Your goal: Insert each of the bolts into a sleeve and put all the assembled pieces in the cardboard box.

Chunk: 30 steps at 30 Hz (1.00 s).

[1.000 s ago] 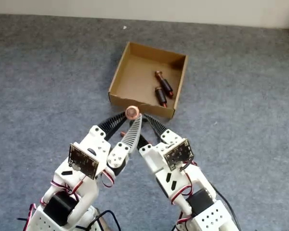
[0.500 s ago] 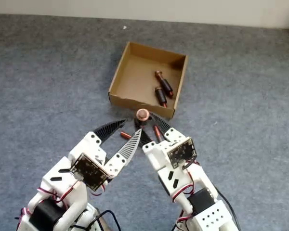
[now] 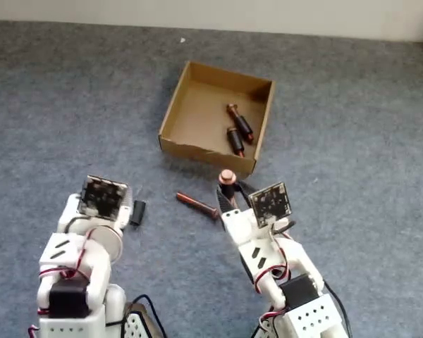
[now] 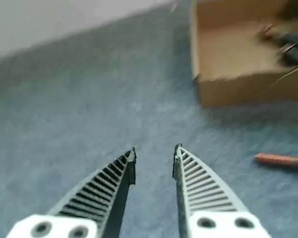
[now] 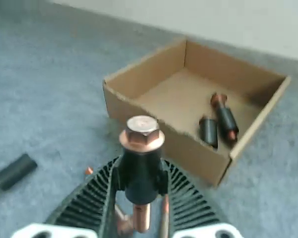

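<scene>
Right gripper: the right gripper point(image 3: 229, 193) is clamped on a black cylindrical sleeve with a copper bolt pushed through it point(image 5: 139, 168), one finger on each side of the sleeve's middle.
Held piece's axis: upright, with the hexagonal head on top and the bolt's lower end poking out below between the fingers.
Way to the box: the open-topped brown cardboard box point(image 3: 197, 151) lies straight ahead of the fingertips, its near wall just beyond them. To my eye the coming move is a short carry forward over that wall, then a release.
Inside the box: two finished bolt-and-sleeve pieces point(image 3: 240, 123) lie flat and close together, ahead of the gripper past the near wall.
Loose bolt: a bare copper bolt point(image 3: 196, 203) lies flat on the grey carpet point(image 3: 352, 141), just beside the right gripper on its inner side. Its long axis runs crosswise between the two arms.
Loose sleeve: a short black empty sleeve point(image 3: 137, 213) lies farther that way, just beside the left arm and well apart from the box.
Left gripper: the left gripper point(image 4: 154, 161) has its jaws spread and holds nothing. It is above the carpet, with the bare bolt ahead on its inner side and the box farther ahead.
Nearer arm: the right for the box and the bare bolt, the left for the empty sleeve, as I judge it.
</scene>
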Each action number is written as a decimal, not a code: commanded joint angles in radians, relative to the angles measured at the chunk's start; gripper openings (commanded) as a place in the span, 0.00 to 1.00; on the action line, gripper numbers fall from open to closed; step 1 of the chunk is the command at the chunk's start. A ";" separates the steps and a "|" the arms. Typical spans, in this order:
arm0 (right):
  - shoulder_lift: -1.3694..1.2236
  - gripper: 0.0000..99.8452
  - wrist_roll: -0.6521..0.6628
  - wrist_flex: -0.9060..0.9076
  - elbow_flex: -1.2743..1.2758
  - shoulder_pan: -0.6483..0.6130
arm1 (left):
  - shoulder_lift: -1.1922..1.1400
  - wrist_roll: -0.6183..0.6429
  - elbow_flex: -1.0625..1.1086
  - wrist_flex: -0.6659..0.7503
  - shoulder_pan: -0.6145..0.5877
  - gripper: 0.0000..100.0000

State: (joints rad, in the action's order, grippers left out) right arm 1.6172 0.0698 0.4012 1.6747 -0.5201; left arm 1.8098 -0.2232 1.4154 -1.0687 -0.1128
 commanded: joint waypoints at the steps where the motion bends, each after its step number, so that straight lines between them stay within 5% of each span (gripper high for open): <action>1: 0.013 0.00 -0.020 0.137 -0.096 0.031 | 0.005 -0.011 0.122 -0.002 -0.147 0.15; 11: -0.096 0.00 -0.021 0.246 -0.380 0.036 | 0.005 -0.011 0.239 -0.002 -0.131 0.15; 24: -1.081 0.00 -0.020 -0.124 -0.961 0.108 | 0.005 -0.011 0.257 0.000 -0.122 0.15; 30: -1.457 0.01 -0.021 -0.148 -1.156 0.147 | 0.005 -0.011 0.257 0.000 -0.122 0.15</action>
State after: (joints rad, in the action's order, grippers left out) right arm 0.3452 0.0575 0.2938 0.6912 -0.4066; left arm 1.8098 -0.2232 1.6701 -1.0687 -0.2463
